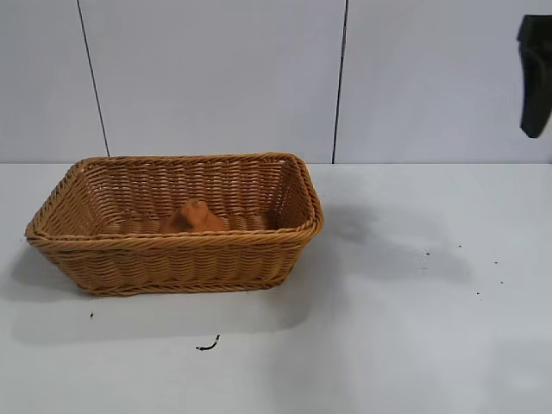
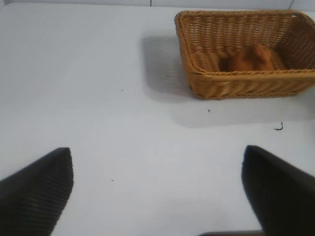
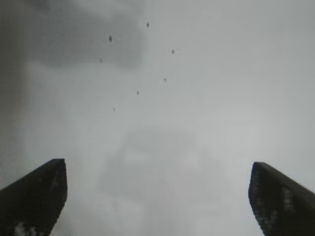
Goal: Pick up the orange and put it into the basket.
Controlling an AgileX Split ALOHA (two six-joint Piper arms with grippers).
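Dull orange-brown lump sits inside tan wicker basket (task looks done); both grippers wide, empty, well clear.

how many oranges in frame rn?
1. The orange lies inside the basket, on its floor near the middle. The near wall hides part of the floor, so another could be unseen.

I see a tan woven wicker basket with a braided rim, a dull matt orange inside, a smooth matt white table, and dark ribbed left gripper fingers.
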